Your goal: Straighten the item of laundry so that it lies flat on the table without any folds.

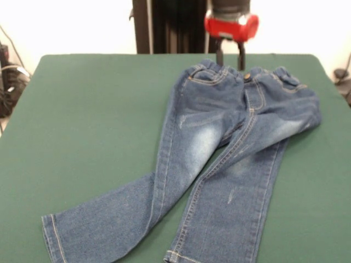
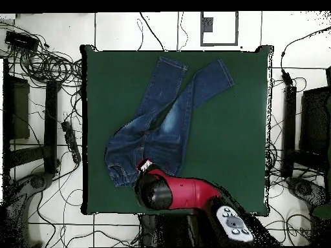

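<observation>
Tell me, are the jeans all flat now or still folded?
Still partly folded, not all flat. The jeans lie spread on the table, but one leg is folded over on itself below the hip, and the hip bunches up.

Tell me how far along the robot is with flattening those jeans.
Mostly done: the jeans lie spread on the table, both legs stretched out. In hand: the gripper stands at the waistband, its two fingers apart. Left: one leg is folded over on itself below the hip, and the hip by the right-hand edge in the front view looks bunched.

Green felt-covered table [image 1: 82, 109]. One pair of blue jeans [image 1: 219, 159] lies directly on it, right of centre: waistband toward 12 o'clock, legs side by side, cuffs spreading toward 6–7 o'clock.
</observation>
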